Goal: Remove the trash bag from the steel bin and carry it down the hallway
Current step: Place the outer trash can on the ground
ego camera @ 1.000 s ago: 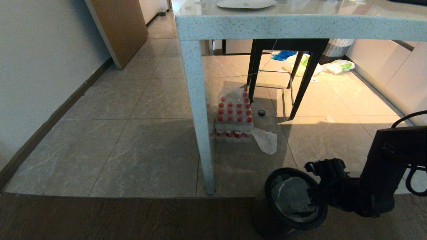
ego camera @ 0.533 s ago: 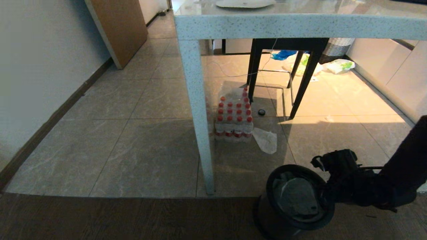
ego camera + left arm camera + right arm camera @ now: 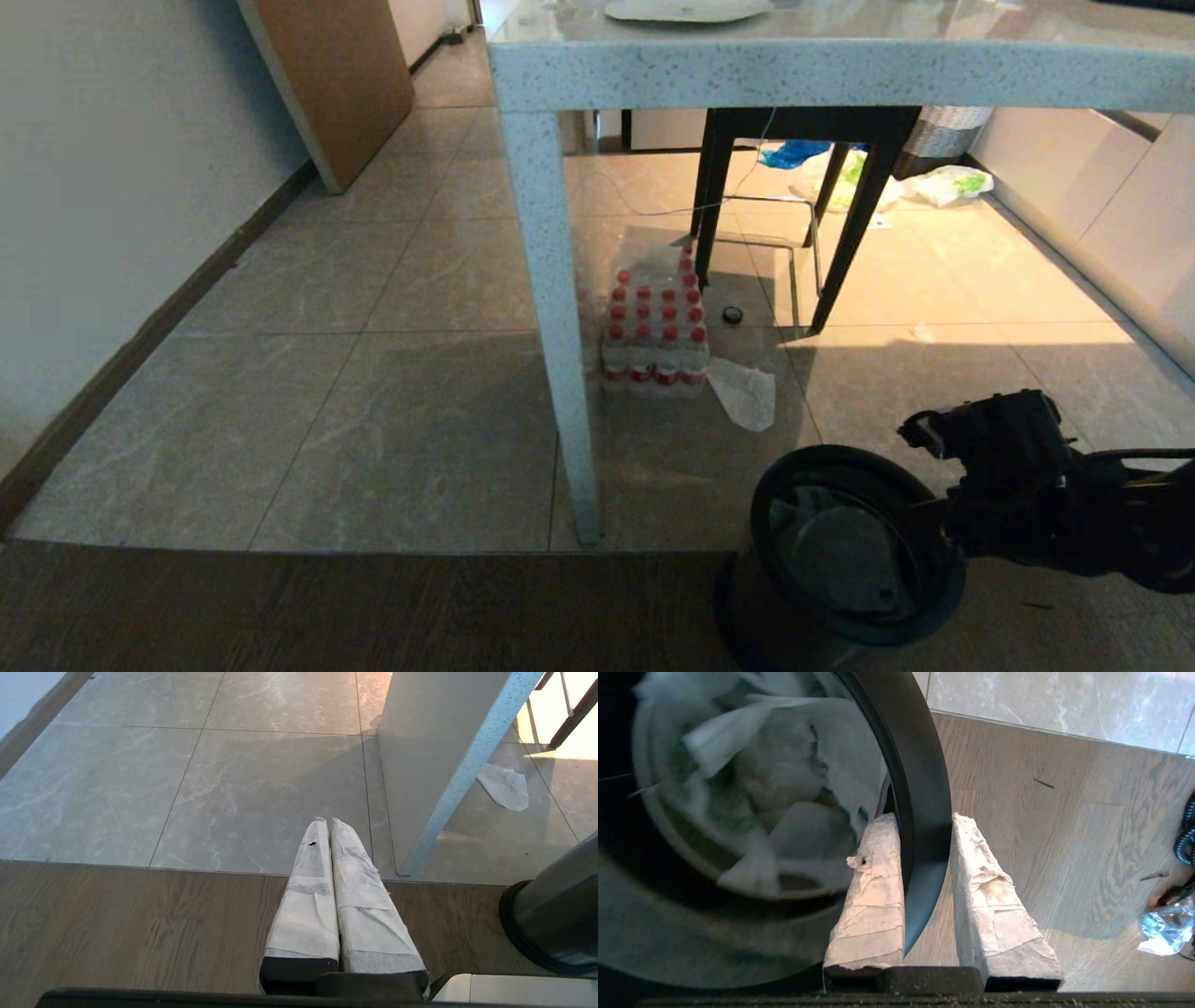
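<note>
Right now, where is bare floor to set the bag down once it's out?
Free: the tiles between the wall baseboard and the table leg. Crowded: under the table, with the bottle pack, plastic scrap and chair legs; the right hand straddles the steel bin rim.

A pale speckled table point(image 3: 822, 75) is standing on the floor, its near leg point(image 3: 555, 317) coming down at the tile's edge. A shrink-wrapped pack of red-capped bottles point(image 3: 655, 327) is sitting just beside that leg, under the table, with a flat clear plastic scrap point(image 3: 744, 393) lying against its corner. A dark stool point(image 3: 794, 187) is standing farther back, white-and-green bags point(image 3: 948, 185) lying beyond it
</note>
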